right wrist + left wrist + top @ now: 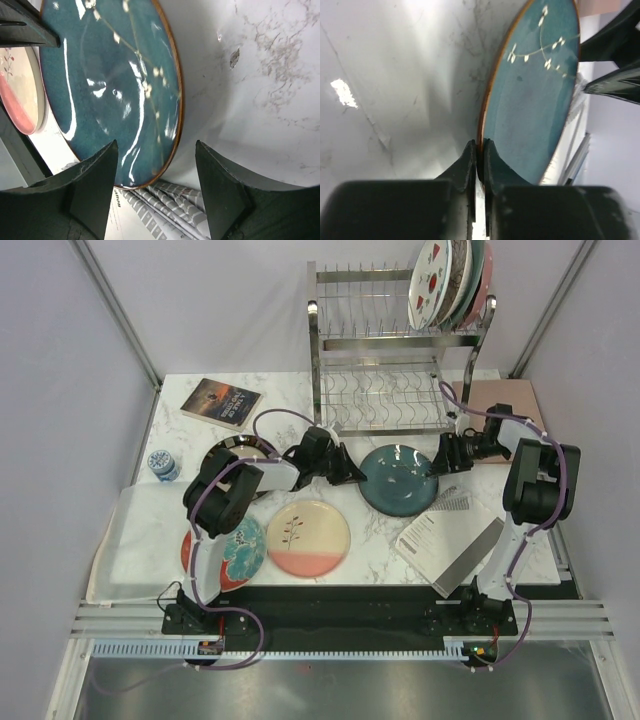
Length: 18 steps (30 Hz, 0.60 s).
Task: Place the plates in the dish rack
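Note:
The dark teal plate [400, 478] lies on the marble table in front of the dish rack [395, 370]. My left gripper [352, 472] is shut on its left rim; in the left wrist view [480, 148] the fingertips pinch the brown edge of the plate [535, 95]. My right gripper [438, 460] is open, straddling the plate's right rim [157, 155] without touching the plate [100, 85]. The cream-and-pink plate [308, 537] lies in front. The red plate [228, 552] and the dark brown plate [235, 452] lie partly hidden under my left arm. Several plates [450, 285] stand in the rack's upper tier.
A grey booklet [450, 540] lies under the teal plate's right edge and shows in the right wrist view [165, 210]. A dark book [221, 402] and a small blue-white cup [163, 465] sit at the back left. A white tray [125, 550] lies at the left, a pinkish board [505, 400] right of the rack.

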Motion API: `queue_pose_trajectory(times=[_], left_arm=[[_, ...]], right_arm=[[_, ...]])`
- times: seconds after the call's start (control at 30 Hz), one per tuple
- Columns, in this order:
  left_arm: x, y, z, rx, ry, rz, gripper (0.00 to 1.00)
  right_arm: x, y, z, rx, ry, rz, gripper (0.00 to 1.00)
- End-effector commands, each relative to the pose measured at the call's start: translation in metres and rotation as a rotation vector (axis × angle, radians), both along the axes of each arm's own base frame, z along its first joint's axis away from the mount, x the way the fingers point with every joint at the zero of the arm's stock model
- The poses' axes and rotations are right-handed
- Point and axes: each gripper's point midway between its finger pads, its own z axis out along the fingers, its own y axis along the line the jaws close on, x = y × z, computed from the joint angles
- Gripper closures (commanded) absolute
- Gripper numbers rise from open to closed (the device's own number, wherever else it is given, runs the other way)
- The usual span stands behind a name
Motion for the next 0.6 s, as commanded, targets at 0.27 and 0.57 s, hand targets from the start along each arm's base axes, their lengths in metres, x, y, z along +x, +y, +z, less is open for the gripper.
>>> queue_pose_trajectory(times=[0.27, 0.57], left_arm=[[-0.011, 0.000, 0.002, -0.046, 0.039, -0.004, 0.98], [0.002, -0.010, 0.001, -0.042, 0.013, -0.025, 0.98]], right_arm=[[-0.016, 0.022, -0.018, 0.158, 0.139, 0.091, 0.33], [-0.034, 0.052, -0.021, 0.245, 0.177, 0.197, 0.42]])
